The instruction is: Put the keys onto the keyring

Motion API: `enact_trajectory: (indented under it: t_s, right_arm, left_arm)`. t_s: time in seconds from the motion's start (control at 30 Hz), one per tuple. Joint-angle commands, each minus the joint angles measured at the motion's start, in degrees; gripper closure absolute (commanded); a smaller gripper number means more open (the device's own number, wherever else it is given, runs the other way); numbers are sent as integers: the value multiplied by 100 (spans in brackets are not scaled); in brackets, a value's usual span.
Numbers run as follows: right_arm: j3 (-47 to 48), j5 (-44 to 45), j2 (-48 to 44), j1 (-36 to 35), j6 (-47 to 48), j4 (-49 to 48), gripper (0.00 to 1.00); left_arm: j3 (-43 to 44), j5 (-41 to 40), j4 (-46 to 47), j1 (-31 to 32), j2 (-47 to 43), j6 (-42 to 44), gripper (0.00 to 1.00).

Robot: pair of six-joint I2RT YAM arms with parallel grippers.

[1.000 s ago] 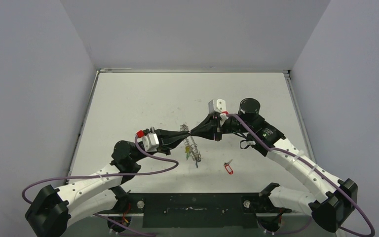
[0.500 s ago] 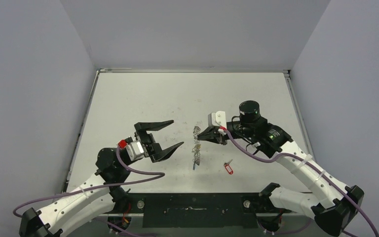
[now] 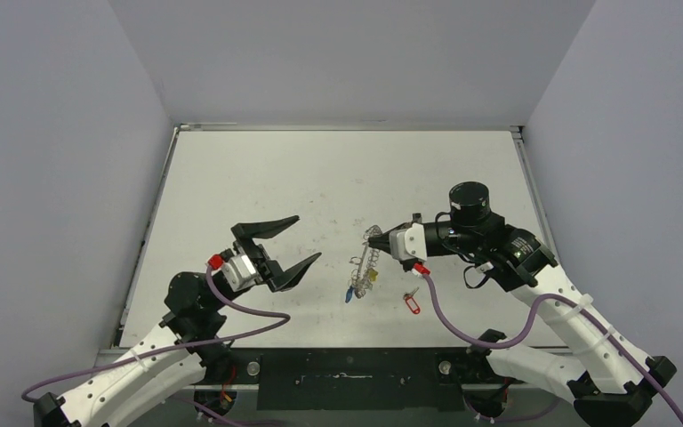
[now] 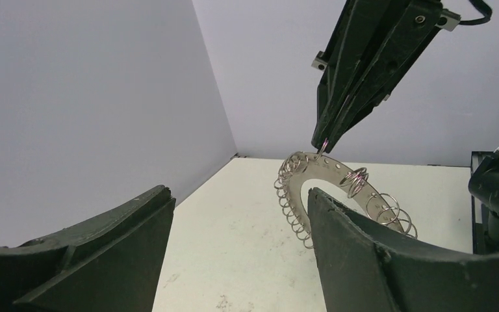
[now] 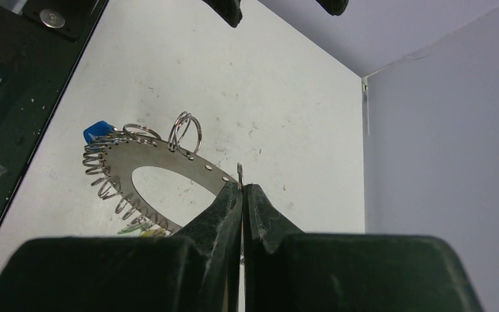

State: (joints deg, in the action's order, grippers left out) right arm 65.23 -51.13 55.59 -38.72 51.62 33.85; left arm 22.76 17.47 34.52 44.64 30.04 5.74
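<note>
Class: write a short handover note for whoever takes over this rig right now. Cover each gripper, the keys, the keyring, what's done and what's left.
Right gripper: shut on the keyring at its edge, holding it up, tilted.
Left gripper: open, empty, apart from the ring.
Blue-tagged key: seems to hang from the ring's low end; likely done.
Red-tagged key: loose on the table, apart from the ring.
Left: pick it up and thread it on.

White scuffed table (image 3: 231, 178), plain pale grey walls (image 3: 347, 53) on three sides — even, soft light
</note>
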Motion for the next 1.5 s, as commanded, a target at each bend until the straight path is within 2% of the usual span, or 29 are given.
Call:
enact_trajectory:
  t_s: [0.0, 0.33, 0.4, 0.53, 0.77, 0.9, 1.07, 1.27, 1.47]
  right_arm:
    - [337, -38, -45, -39, 540, 30, 100]
    - [331, 74, -39, -39, 286, -71, 100]
    - [321, 416, 4, -39, -429, -372, 100]
    - [233, 1420, 190, 102, -2592, -1165, 100]
    - [-408, 2156, 300, 773, -4751, -2154, 100]
    - [-604, 3170, 258, 1026, -5539, -2226, 100]
    - [-516, 4246, 453, 1238, -6275, -1637, 100]
    - [-448, 4444, 775, 1625, -6796, -1060, 100]
    - [-555, 4299, 858, 1994, -6926, -881, 100]
  left_arm:
    - [-77, -271, -148, 2, -81, 88, 27]
    - [-182, -453, -507, 7, -340, 18, 27]
    - [-205, -512, -551, 1, -380, -51, 27]
    - [-196, -501, -817, 4, -371, -183, 26]
    - [-134, 1, -1113, 9, 58, -411, 29]
    - [-40, 731, -1043, 72, 766, -416, 35]
    - [236, 1298, -617, 512, 2187, -188, 39]
    - [819, 1929, -274, 862, 4013, 285, 43]
    - [1915, 2771, -580, 907, 5618, 985, 51]
